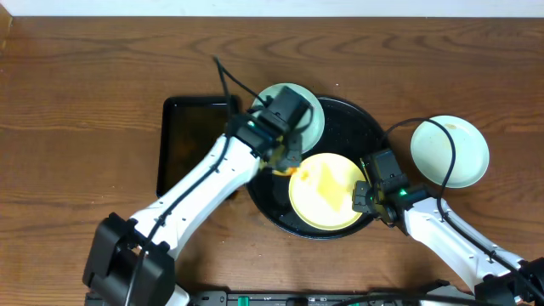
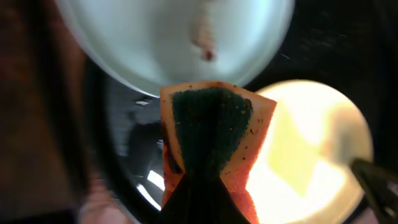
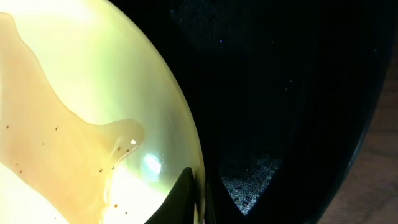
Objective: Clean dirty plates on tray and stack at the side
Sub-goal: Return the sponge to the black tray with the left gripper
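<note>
- Pale yellow and glossy, the yellow plate (image 1: 327,191) lay inside the round black tray (image 1: 357,127), toward its near side. The right wrist view showed a thin brownish wet film with dark specks on its face.
- The right gripper (image 1: 364,197) was pinched on that plate's right rim. From the wrist camera, one dark finger (image 3: 180,196) sat on the inner side of the rim, with the tray floor just beyond it.
- The left gripper (image 1: 285,157) was clamped on a sponge (image 2: 208,134), orange with a dark green scouring face. It held the sponge above the tray at the yellow plate's far-left edge; whether sponge and plate touched could not be told.
- One pale blue plate (image 1: 306,115) sat at the tray's far-left edge, overlapping the rim and partly hidden by the left wrist. A brown smear (image 2: 205,46) marked its face.
- The second pale blue plate (image 1: 449,151) rested on the wooden table (image 1: 85,102) to the right of the tray, apart from it.
- A rectangular black tray (image 1: 191,144) lay on the table just left of the round one.
</note>
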`<state>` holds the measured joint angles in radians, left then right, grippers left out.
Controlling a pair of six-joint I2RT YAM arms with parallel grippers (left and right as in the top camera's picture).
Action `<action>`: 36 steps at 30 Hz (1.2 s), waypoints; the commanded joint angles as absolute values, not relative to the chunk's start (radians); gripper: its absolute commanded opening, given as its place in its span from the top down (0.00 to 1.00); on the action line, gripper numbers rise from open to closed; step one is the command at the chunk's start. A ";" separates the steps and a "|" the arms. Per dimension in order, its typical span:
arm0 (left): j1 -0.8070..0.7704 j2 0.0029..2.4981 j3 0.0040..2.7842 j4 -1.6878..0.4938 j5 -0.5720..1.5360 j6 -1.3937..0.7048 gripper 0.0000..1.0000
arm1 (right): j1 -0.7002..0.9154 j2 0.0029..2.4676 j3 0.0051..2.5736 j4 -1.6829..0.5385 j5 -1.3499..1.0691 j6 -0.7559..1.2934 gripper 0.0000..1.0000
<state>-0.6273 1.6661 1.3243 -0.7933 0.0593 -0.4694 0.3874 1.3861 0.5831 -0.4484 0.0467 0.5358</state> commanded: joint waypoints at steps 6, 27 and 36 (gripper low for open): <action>-0.379 1.668 1.326 -0.799 0.023 -0.401 0.93 | 0.387 1.388 0.574 -0.456 0.078 0.519 0.95; 0.015 1.988 1.326 -0.803 0.097 -0.238 0.93 | 0.387 1.388 0.574 -0.457 0.078 0.519 0.98; 0.064 1.990 1.326 -0.836 0.129 -0.258 0.93 | 0.387 1.388 0.574 -0.457 0.078 0.519 0.98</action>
